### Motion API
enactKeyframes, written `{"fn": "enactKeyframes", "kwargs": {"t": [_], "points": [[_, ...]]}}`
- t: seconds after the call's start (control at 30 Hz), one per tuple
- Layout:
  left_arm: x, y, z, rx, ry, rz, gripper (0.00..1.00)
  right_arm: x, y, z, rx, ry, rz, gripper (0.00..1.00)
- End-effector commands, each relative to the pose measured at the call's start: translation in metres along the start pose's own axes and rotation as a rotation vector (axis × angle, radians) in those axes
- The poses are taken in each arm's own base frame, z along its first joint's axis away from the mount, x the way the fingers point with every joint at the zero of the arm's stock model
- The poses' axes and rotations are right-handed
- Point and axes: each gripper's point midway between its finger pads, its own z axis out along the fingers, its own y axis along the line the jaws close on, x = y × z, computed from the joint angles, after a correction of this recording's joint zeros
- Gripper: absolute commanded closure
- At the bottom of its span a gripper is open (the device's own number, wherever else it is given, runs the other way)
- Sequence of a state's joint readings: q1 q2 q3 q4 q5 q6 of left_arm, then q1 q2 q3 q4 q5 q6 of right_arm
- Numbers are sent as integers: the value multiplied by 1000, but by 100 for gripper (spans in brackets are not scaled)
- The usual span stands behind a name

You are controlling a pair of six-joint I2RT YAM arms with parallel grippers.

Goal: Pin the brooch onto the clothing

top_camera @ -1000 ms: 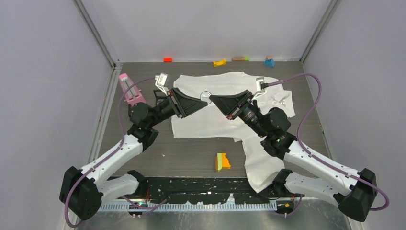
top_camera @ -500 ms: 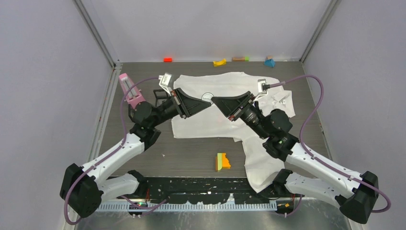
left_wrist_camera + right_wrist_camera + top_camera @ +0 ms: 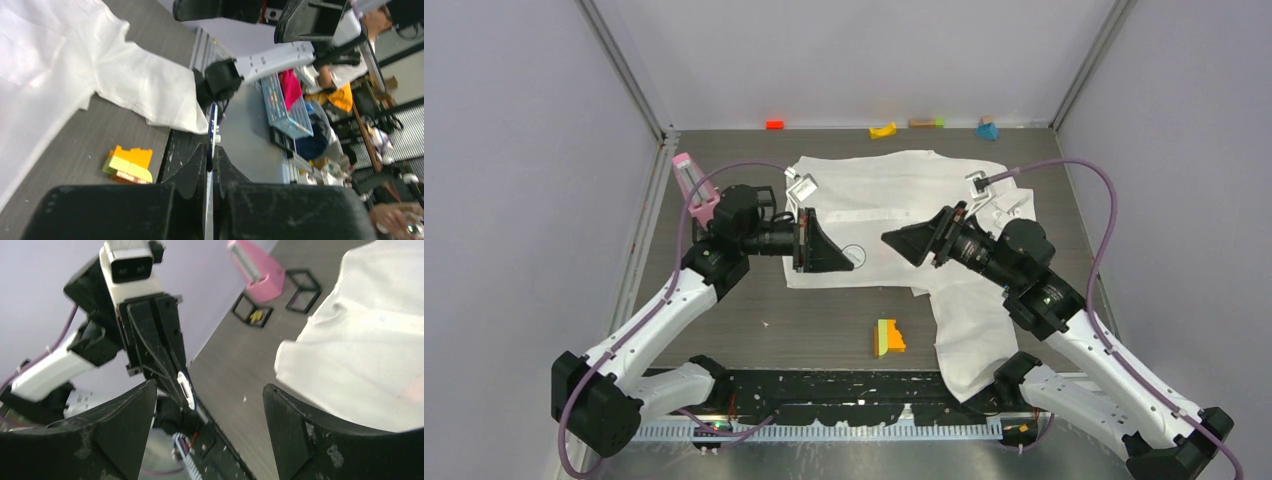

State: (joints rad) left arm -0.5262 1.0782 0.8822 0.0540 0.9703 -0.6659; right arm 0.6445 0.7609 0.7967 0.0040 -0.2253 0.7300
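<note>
Swung nearward, left pincer (image 3: 212, 152) clamps thin blue-edged round brooch (image 3: 212, 129), right pincer (image 3: 209, 390) agape

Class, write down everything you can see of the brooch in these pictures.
The brooch is a small, thin round disc with a dark-blue rim and a pale face. The left end effector pinches its edge, so it stands edge-on in the left wrist view. From above it hangs over the white shirt. The open right end effector faces it without touching.
</note>
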Motion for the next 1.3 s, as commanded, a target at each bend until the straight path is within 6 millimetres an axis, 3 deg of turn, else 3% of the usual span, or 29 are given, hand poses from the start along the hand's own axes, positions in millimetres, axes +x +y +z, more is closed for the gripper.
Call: {"fn": "enactKeyframes", "kwargs": {"t": [0.0,0.13,0.27,0.6,0.8,1.03,1.27], "points": [[34,-25,-15,147,190,55,100,39,32,-19,-195,244,15,17],[41,-35,-23,174,218,86,100,58,51,-31,-336,348,59,18],[56,-35,-23,187,283,64,100,61,62,-34,-428,358,106,23],[60,-33,-24,182,285,54,100,85,62,-14,-444,399,107,30],[61,-33,-25,168,281,66,100,99,66,-2,-451,436,97,40],[61,-26,-24,130,280,68,100,108,61,3,-429,460,103,63],[61,-26,-24,125,279,71,100,108,61,5,-420,458,99,68]]}}
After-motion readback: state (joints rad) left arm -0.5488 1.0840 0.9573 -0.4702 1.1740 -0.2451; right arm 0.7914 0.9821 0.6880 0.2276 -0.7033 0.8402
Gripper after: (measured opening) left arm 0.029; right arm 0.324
